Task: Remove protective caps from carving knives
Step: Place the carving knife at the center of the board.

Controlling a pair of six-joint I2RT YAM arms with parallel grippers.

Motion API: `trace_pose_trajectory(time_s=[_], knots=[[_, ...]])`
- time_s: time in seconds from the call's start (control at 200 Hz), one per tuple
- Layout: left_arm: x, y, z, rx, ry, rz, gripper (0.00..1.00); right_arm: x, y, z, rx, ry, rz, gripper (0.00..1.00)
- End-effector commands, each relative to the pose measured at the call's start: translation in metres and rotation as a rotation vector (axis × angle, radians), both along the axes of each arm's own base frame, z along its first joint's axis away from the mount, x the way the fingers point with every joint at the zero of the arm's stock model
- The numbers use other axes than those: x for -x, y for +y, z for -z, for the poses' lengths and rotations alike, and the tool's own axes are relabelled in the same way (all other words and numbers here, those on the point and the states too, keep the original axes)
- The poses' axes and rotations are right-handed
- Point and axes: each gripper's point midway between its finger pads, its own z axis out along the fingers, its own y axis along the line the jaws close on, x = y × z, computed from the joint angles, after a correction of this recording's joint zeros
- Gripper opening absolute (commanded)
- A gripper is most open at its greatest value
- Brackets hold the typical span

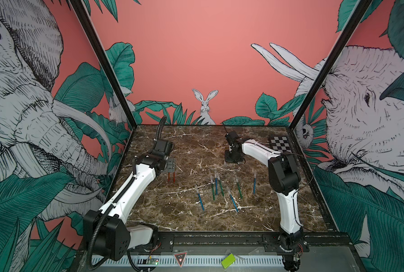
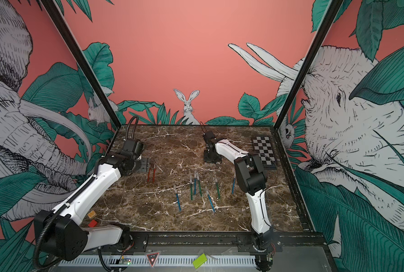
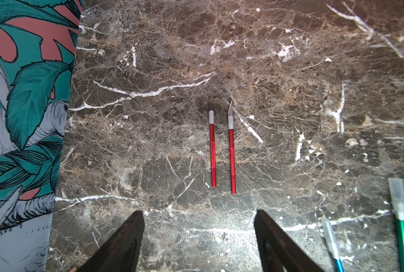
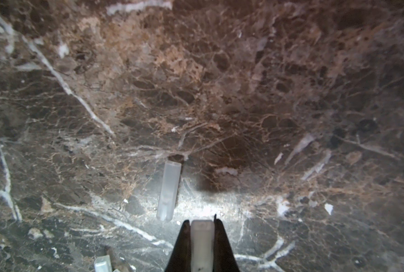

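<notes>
Salmon-pink walls (image 1: 196, 47) printed with elephants (image 1: 19, 106), a white rabbit (image 1: 205, 106) and green leaves (image 1: 121, 63) enclose a dark brown marble tabletop (image 1: 184, 221) veined white, framed by black posts (image 1: 103, 63), a checkerboard (image 1: 280, 143) in its far right corner.

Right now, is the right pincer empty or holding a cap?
Holding. In the right wrist view, the right pincer is shut on a translucent cap; a loose cap lies nearby, untouched.

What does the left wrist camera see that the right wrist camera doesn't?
Only the left wrist view: two uncapped red knives lying side by side ahead of the open left gripper, plus capped knives at the picture's edge. Only the right wrist view: the right gripper shut on a cap, and a loose cap lying just ahead of it. Both: the brown marble table.
</notes>
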Motion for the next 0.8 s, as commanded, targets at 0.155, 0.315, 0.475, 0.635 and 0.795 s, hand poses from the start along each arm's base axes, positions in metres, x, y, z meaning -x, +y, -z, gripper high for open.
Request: trace_pose_trajectory(time_s=[0.155, 0.315, 0.475, 0.635, 0.795], knots=[[0.0, -0.001, -0.005, -0.014, -0.018, 0.011, 0.76, -0.007, 0.002, 0.01, -0.01, 0.01, 0.039, 0.07], [0.0, -0.001, -0.004, -0.017, -0.016, 0.013, 0.76, -0.008, 0.004, 0.013, -0.012, 0.019, 0.039, 0.14], [0.0, -0.001, -0.004, -0.018, -0.016, 0.016, 0.76, -0.008, 0.003, 0.015, -0.009, 0.023, 0.041, 0.21], [-0.001, -0.001, -0.003, -0.019, -0.012, 0.018, 0.76, -0.006, 0.002, 0.019, -0.001, 0.033, 0.043, 0.24], [0.0, -0.002, -0.003, -0.019, -0.013, 0.019, 0.76, -0.005, 0.001, 0.021, 0.002, 0.037, 0.044, 0.25]])
